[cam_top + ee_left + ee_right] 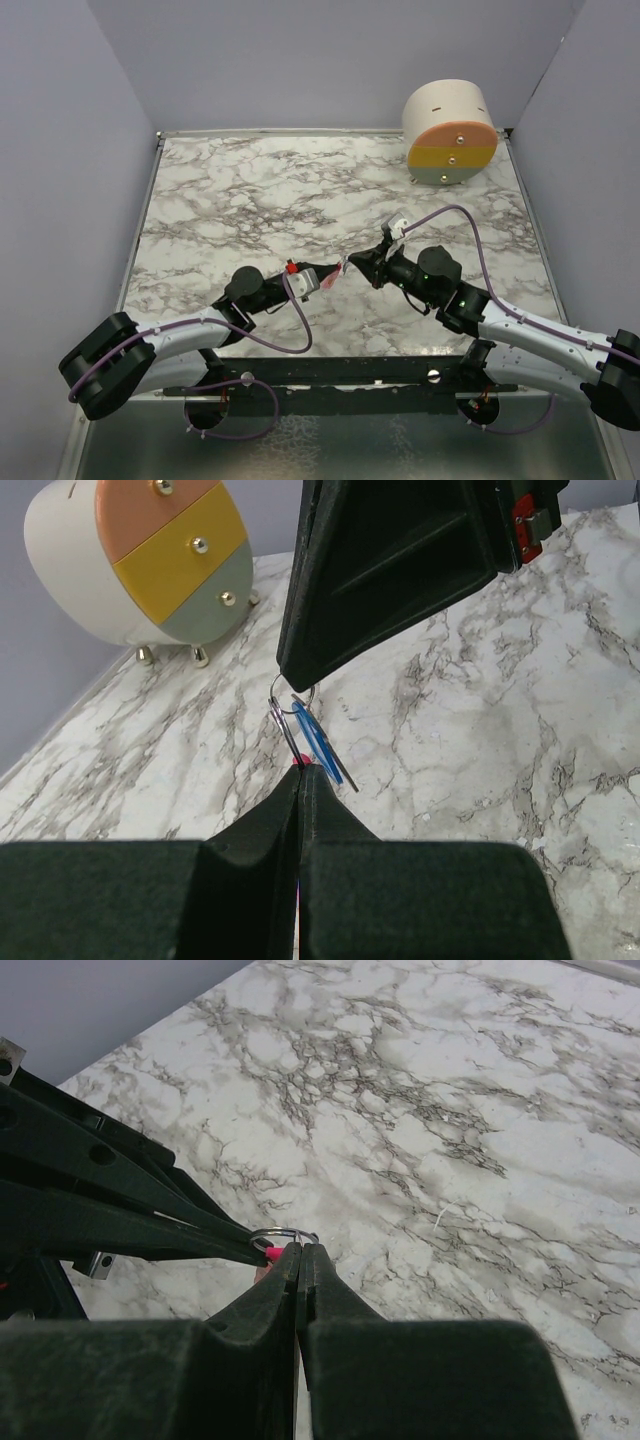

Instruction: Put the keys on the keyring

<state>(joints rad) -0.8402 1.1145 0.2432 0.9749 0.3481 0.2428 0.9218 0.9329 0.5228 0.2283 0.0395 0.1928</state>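
My two grippers meet tip to tip above the middle of the marble table (250, 200). The left gripper (338, 272) is shut on the pink tag (296, 762) of the keyring; only the tag's end shows past the fingertips (312, 780). The silver ring (285, 718) stands up from the tag. The right gripper (353, 264) comes in from the side and is shut on the ring's far edge. The blue-headed key (318, 742) hangs slanted against the ring; I cannot tell whether it is threaded on. The right wrist view shows ring (272, 1232), tag (272, 1253), shut gripper (300, 1248), not the key.
A round white drawer unit (450, 132) with pink, yellow and grey drawer fronts stands at the far right corner; it also shows in the left wrist view (140, 555). Grey walls enclose the table on three sides.
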